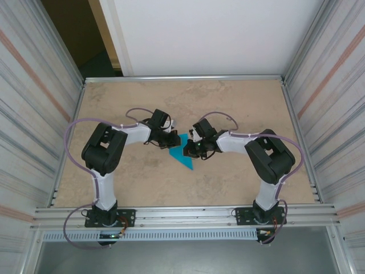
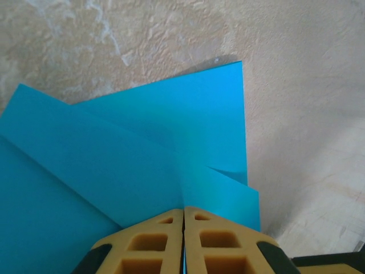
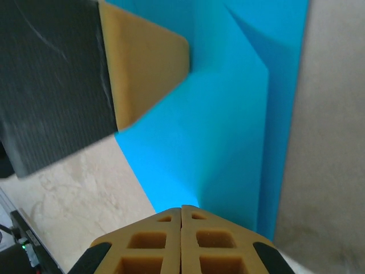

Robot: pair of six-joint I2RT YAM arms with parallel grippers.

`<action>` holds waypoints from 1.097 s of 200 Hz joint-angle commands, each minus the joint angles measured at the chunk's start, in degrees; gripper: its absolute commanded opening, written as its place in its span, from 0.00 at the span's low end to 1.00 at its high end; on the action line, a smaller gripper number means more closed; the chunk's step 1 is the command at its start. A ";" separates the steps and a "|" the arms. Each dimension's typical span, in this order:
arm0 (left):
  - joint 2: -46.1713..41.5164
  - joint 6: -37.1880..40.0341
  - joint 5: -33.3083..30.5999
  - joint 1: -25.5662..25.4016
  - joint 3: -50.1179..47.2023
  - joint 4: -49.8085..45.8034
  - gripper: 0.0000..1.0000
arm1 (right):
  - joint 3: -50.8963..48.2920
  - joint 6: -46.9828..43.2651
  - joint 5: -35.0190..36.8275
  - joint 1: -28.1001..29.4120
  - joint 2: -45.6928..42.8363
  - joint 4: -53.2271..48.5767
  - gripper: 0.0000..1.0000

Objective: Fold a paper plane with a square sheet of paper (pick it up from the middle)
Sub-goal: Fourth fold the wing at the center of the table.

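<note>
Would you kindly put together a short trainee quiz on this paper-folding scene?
1. True or false: the paper is a flat, unfolded square.
2. What does the left pincer grip? A) nothing B) the paper C) a pen
3. Fill in: the right pincer is ___ on the paper.
Key: 1 false (creases and overlapping flaps show); 2 B; 3 shut.

paper [image 2: 142,148] straight ahead of my left gripper [image 2: 183,211] | my right gripper [image 3: 181,209] facing it across the paper | table [image 2: 308,114] beneath both
</note>
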 commanded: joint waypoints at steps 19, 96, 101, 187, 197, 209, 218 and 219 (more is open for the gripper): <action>3.11 -0.76 -6.23 -0.36 1.00 -7.81 0.08 | -0.53 1.59 0.29 0.46 1.20 -0.85 0.05; 4.50 -0.89 -9.70 -1.04 3.93 -12.55 0.09 | -11.02 2.47 0.31 3.91 -5.93 -5.30 0.05; 4.56 -0.89 -9.70 -0.96 4.16 -12.64 0.09 | -12.18 3.02 0.20 4.12 -6.80 -5.04 0.05; 0.06 -0.94 -1.55 -1.19 6.69 -9.27 0.16 | -16.42 7.77 7.01 4.13 -21.85 -0.79 0.22; -1.93 -1.77 0.07 -1.11 6.69 -7.77 0.24 | -15.61 8.15 8.74 2.92 -22.76 -0.15 0.29; -4.10 -2.50 2.20 -0.69 6.63 -6.19 0.34 | -15.39 8.52 9.17 0.70 -22.64 1.84 0.36; -5.58 -3.21 2.94 -0.15 6.27 -5.16 0.39 | -15.07 8.45 8.80 -0.98 -21.64 2.99 0.40; -5.76 -3.32 2.99 -0.08 6.20 -5.04 0.40 | -14.99 8.40 8.70 -1.22 -21.47 3.09 0.40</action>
